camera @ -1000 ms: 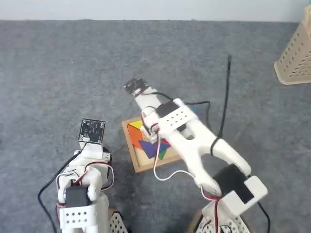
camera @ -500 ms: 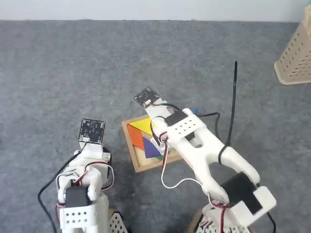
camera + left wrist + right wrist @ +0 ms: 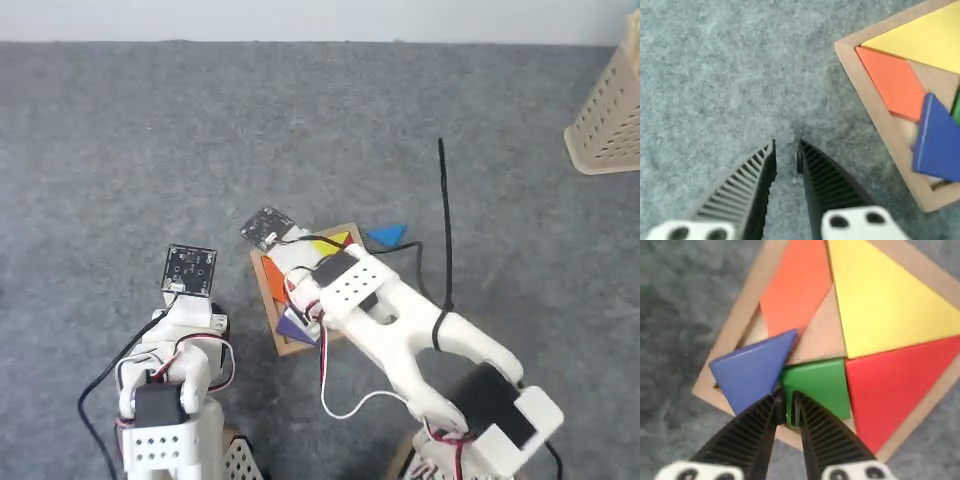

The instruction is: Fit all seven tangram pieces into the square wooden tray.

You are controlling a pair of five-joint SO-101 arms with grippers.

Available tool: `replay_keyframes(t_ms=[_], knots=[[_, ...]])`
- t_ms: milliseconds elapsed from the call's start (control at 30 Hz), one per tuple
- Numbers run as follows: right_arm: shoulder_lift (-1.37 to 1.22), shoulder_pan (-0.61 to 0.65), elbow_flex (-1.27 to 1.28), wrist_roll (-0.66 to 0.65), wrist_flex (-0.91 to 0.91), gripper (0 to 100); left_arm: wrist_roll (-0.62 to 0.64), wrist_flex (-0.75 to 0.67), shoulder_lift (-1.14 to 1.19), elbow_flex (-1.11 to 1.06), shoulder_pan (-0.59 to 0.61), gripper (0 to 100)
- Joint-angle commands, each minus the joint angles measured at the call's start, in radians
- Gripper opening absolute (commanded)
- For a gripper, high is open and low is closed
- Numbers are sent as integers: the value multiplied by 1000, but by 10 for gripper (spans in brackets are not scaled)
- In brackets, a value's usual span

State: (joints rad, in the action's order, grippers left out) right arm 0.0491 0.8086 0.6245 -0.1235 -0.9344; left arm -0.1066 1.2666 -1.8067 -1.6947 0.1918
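1. Placement looks partway done. The square wooden tray (image 3: 268, 300) sits just left of centre in the high view. A yellow triangle (image 3: 880, 300), a red triangle (image 3: 890, 385), an orange parallelogram (image 3: 797, 285) and a green square (image 3: 820, 382) lie flat inside it.
2. The blue triangle (image 3: 750, 372) lies askew at one tray corner, with an edge riding over the rim. Seating it seems to be the step in hand.
3. The right gripper (image 3: 787, 397) has its fingers drawn narrow and holds nothing evident. Its tips are at the seam between the blue triangle and the green square.
4. The next move probably calls for turning the blue triangle into the bare wood gap (image 3: 822, 335) without disturbing its neighbours.
5. A light-blue triangle (image 3: 386, 236) waits on the carpet just past the tray's upper-right corner.
6. The left gripper (image 3: 786, 147), at lower left in the high view, is narrow and empty over the carpet.
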Motion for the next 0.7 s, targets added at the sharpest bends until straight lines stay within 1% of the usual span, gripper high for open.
replay_keyframes(t_ms=[0,167,267,367,433,533,667], knots=[[62,-1,-15,-12,35,39,8,0,-21,10,-2,71],[71,-7,-18,-12,79,39,8,0,-21,10,-2,71],[114,-7,-18,-12,54,38,8,0,-21,10,-2,71],[228,-10,-3,-11,10,37,8,0,-21,10,-2,71],[317,-13,52,-11,21,37,8,0,-21,10,-2,71],[438,-13,192,-18,101,37,8,0,-21,10,-2,71],[547,51,341,-31,151,28,8,0,-21,10,-2,71]])
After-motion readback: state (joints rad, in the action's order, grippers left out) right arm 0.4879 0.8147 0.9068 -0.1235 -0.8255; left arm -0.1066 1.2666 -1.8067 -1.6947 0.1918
